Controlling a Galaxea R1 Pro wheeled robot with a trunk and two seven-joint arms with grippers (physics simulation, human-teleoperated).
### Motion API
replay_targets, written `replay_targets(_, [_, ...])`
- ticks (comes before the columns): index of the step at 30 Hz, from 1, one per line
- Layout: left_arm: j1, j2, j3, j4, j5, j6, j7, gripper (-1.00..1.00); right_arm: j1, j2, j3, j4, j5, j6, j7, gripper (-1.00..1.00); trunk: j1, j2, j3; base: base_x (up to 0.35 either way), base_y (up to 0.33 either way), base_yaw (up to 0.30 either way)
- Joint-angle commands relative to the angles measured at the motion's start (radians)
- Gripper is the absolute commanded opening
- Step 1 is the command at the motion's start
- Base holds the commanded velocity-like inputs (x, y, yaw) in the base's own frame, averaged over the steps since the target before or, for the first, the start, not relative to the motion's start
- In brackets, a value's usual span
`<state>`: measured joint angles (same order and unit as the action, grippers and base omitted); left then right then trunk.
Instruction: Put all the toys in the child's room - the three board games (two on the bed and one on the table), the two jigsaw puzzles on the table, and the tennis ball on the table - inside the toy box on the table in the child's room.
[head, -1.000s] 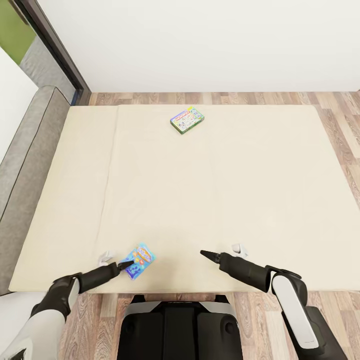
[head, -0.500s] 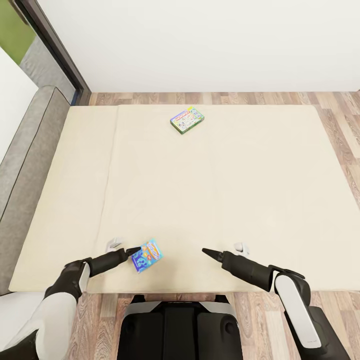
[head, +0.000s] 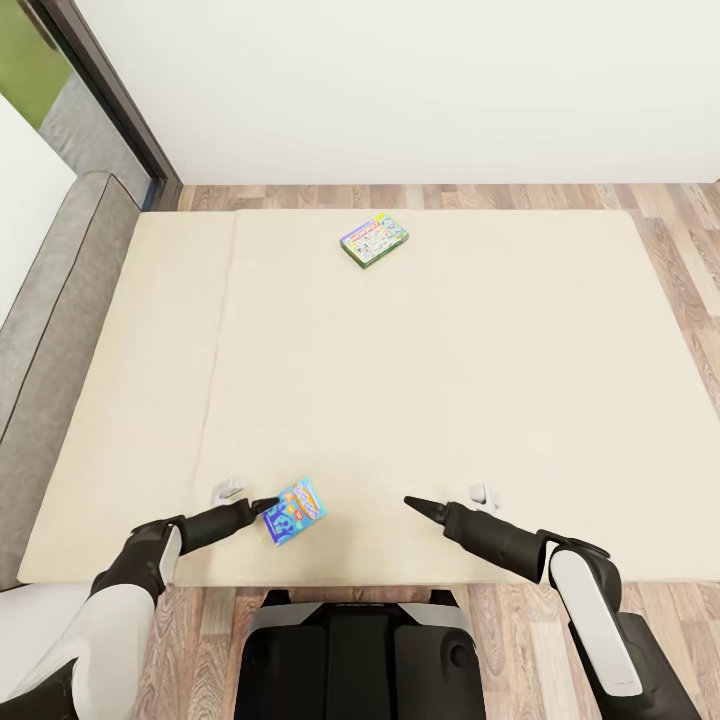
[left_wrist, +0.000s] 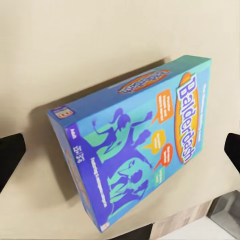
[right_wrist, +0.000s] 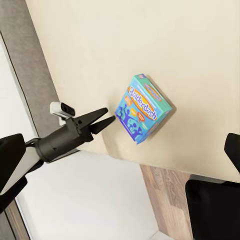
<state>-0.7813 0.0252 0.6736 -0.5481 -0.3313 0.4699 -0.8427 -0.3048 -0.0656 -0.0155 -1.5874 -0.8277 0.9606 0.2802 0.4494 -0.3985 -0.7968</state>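
Two games on the bed (head: 450, 380); blue game (head: 295, 510) is approached near its edge by the left gripper (head: 268, 504), jaws spread for grasping.

Plain white wall (head: 400, 90) across top of frame. Wood-plank floor (head: 690, 260), brown-grey, at right edge & along the wall. Wide cream bed (head: 420, 380) fills centre, seam btwn 2 mattresses; grey headboard (head: 50, 300) at left. Dark doorframe (head: 110, 100) upper left. Even, soft light.
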Motion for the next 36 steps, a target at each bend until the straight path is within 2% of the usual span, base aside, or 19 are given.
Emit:
replay_targets(1, [-0.001, -0.001, 0.008, -0.001, -0.008, 0.008, 0.0, 1.0, 0.0, 0.0, -0.001, 0.0, 0.009, 0.004, 0.009, 1.0, 0.001, -0.002, -0.001, 0.0, 0.0, 0.0])
replay_targets(5, [-0.001, -0.003, 0.008, 0.003, -0.008, 0.008, 0.03, 1.0, 0.0, 0.0, -0.001, 0.0, 0.009, 0.004, 0.009, 1.0, 0.001, -0.002, -0.001, 0.0, 0.0, 0.0])
replay_targets(10, [-0.002, -0.016, 0.001, 0.018, -0.006, 0.007, 0.057, 1.0, 0.0, 0.0, -0.001, 0.0, 0.009, 0.004, 0.01, 1.0, 0.001, -0.002, -0.001, 0.0, 0.0, 0.0])
replay_targets(17, [-0.002, -0.063, -0.041, 0.026, -0.007, 0.009, 0.083, 1.0, 0.0, -0.002, -0.011, 0.001, 0.008, 0.005, 0.012, 1.0, 0.001, -0.002, -0.001, 0.0, 0.0, 0.0])
replay_targets(20, [-0.003, -0.093, -0.057, 0.028, -0.004, 0.024, 0.138, 1.0, 0.0, -0.002, -0.046, 0.001, 0.007, 0.006, 0.026, 1.0, 0.001, -0.002, -0.001, 0.0, 0.0, 0.0])
replay_targets(23, [-0.025, -0.117, -0.064, 0.027, -0.003, 0.043, 0.19, 1.0, 0.0, -0.002, -0.061, 0.001, 0.007, 0.006, 0.033, 1.0, 0.001, -0.002, -0.001, 0.0, 0.0, 0.0])
replay_targets(28, [-0.059, -0.124, -0.067, 0.023, -0.003, 0.049, 0.205, 1.0, 0.0, -0.002, -0.068, 0.002, 0.007, 0.006, 0.035, 1.0, 0.001, -0.002, -0.001, 0.0, 0.0, 0.0])
replay_targets(36, [-0.068, -0.119, -0.069, -0.001, -0.003, 0.048, 0.199, 1.0, -0.001, -0.002, -0.069, 0.003, 0.007, 0.006, 0.036, 1.0, 0.001, -0.002, -0.001, 0.0, 0.0, 0.0])
